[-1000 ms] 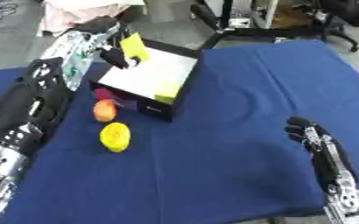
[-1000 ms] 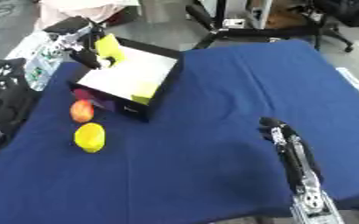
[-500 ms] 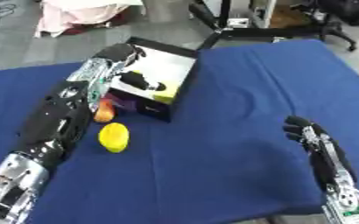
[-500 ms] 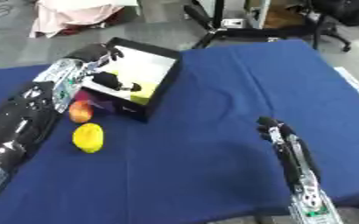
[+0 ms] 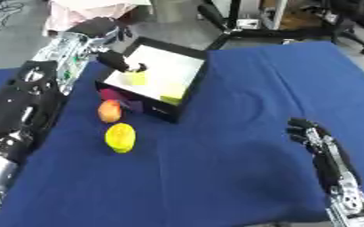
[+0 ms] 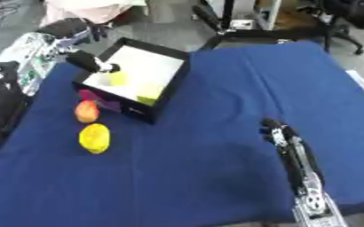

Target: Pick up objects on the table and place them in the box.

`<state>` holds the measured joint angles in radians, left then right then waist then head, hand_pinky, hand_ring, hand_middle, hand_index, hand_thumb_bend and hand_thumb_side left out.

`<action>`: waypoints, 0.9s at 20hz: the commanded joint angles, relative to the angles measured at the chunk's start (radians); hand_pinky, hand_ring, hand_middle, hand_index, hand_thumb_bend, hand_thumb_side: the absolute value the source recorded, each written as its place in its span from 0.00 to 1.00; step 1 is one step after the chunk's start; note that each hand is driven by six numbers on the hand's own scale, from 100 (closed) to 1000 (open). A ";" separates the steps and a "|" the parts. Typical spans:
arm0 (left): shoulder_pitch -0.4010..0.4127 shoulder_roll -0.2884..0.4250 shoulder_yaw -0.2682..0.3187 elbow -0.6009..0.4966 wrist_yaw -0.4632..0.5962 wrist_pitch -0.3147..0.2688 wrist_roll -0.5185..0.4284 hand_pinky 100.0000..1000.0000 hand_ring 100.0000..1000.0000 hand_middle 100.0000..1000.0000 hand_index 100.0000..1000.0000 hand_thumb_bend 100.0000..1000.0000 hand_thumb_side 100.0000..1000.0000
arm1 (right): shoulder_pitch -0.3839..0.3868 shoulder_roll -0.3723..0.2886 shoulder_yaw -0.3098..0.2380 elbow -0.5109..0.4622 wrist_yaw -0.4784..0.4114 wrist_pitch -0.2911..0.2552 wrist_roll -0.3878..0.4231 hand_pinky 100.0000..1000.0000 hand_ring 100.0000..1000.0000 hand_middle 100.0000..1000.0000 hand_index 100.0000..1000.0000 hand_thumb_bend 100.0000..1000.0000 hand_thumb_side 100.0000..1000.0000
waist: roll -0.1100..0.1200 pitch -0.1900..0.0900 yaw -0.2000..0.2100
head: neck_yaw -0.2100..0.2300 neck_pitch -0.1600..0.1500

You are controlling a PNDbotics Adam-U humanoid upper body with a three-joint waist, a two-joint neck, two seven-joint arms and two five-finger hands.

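While your left hand (image 5: 116,60) hangs over the near-left wall of the box (image 5: 191,84), its fingers look relaxed and open, holding nothing; a dark finger pokes over the box floor beside a small yellow piece (image 5: 136,79). A second yellow piece (image 5: 172,94) lies inside, nearer the front wall. Both are already in the box, which sits toward the far-left part of the blue surface (image 5: 239,133).

Left to pick: an orange-red round fruit (image 5: 109,111) touching or just beside the box's front-left outer wall, and a yellow lemon-like fruit (image 5: 120,137) nearer you, slightly apart from the first. A magenta patch (image 6: 87,95) shows on the box's outer face; you can't tell if it's a label or a loose object.

Both fruits look rounded and stiff, probably light and likely to roll on the cloth. Take the lemon across its short middle, fingers one side and thumb opposite; come straight down so it doesn't skid. The orange one is crowded by the box, so approach from its open side.

Your right hand (image 5: 318,142) rests idle near the surface's near-right corner, fingers up and uncurled.

The right eye view shows the magenta patch and the orange fruit's gap from the wall more cleanly; the left eye view shows more of your left forearm.
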<state>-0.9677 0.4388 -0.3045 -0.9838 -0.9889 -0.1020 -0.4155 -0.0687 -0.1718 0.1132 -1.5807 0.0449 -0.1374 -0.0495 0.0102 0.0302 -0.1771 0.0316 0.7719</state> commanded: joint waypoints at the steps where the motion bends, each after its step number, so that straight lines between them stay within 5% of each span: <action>1: 0.030 0.144 -0.051 -0.164 0.127 -0.081 -0.154 0.79 0.61 0.60 0.80 0.53 0.50 | -0.005 -0.021 -0.009 -0.009 0.002 -0.003 -0.005 0.82 0.77 0.74 0.78 0.00 0.88 | 0.007 -0.012 0.004 | -0.011 -0.002; 4: 0.085 0.221 -0.090 -0.288 0.225 -0.066 -0.336 0.79 0.61 0.60 0.79 0.55 0.48 | -0.005 -0.023 -0.008 -0.008 0.004 -0.003 -0.004 0.82 0.77 0.74 0.78 0.00 0.88 | 0.012 -0.012 0.003 | -0.015 -0.002; 8: 0.129 0.258 -0.161 -0.386 0.316 -0.044 -0.459 0.79 0.61 0.61 0.79 0.56 0.48 | -0.008 -0.024 -0.007 -0.009 0.004 -0.004 -0.003 0.82 0.77 0.74 0.78 0.00 0.88 | 0.014 -0.012 -0.002 | -0.016 -0.002; 18: 0.175 0.257 -0.291 -0.422 0.364 -0.078 -0.491 0.79 0.64 0.65 0.81 0.59 0.49 | -0.012 -0.024 -0.006 -0.009 0.005 -0.004 0.000 0.82 0.77 0.74 0.78 0.00 0.88 | 0.017 -0.012 -0.010 | -0.015 -0.002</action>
<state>-0.7789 0.6762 -0.5958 -1.4042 -0.6207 -0.1716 -0.9053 -0.0696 -0.1806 0.1112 -1.5805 0.0472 -0.1390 -0.0509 0.0163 0.0297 -0.1857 0.0166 0.7719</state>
